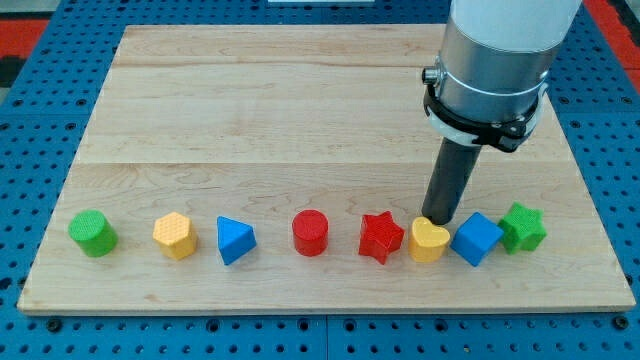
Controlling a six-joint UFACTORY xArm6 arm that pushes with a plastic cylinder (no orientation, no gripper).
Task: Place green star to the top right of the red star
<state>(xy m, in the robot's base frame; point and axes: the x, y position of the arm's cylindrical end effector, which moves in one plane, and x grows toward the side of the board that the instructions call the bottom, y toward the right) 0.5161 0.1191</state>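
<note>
Pale wooden board (pixel 250 90) of joined planks, blue perforated surface (pixel 40 150) around it, even light

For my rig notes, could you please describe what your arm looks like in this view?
A wide silver-grey cylinder fills the view's top right, ringed below by a black clamp band. From it hangs a straight dark rod; my tip shows no markings. No cables visible.

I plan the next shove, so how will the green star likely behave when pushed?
The green star looks rigid and sits flat on the wooden board, so it should slide rather than roll. Its points may make it spin. It touches the blue cube, which may drag along. My tip is just behind the yellow heart.
</note>
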